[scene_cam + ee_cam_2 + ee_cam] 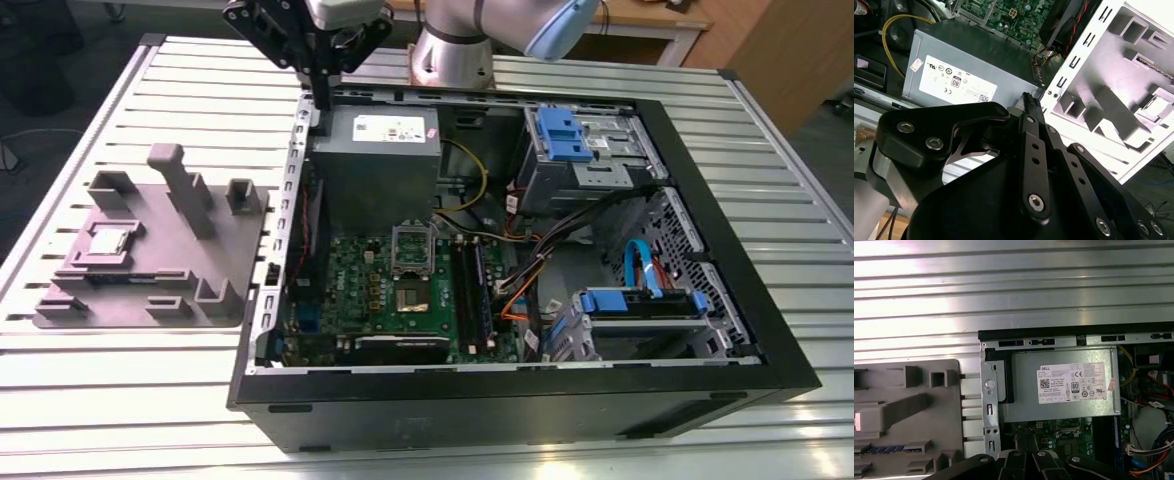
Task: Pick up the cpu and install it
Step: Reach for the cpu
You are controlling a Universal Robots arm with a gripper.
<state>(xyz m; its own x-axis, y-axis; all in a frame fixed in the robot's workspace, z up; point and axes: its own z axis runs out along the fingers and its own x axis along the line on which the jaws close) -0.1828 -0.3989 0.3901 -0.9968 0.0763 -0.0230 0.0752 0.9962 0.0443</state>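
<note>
The cpu [110,240] is a small pale square chip lying in a recess of the grey plastic tray [200,275], on the slatted table at the exterior view's left. My gripper [320,100] hangs over the far left corner of the open computer case [534,400], next to the grey power-supply box [376,150], well away from the cpu. Its black fingers [1029,107] lie together with nothing between them. On the green motherboard [360,290] a metal-framed socket [411,243] sits just below the power supply. In the first wrist view the tray [914,410] lies beside the case wall.
The tray carries upright posts [180,185]. Inside the case are blue drive brackets [561,135], a blue cable [638,265], orange and yellow wires and long black memory sticks [470,290]. The robot base [451,60] stands behind the case. A slatted metal table [134,400] surrounds everything.
</note>
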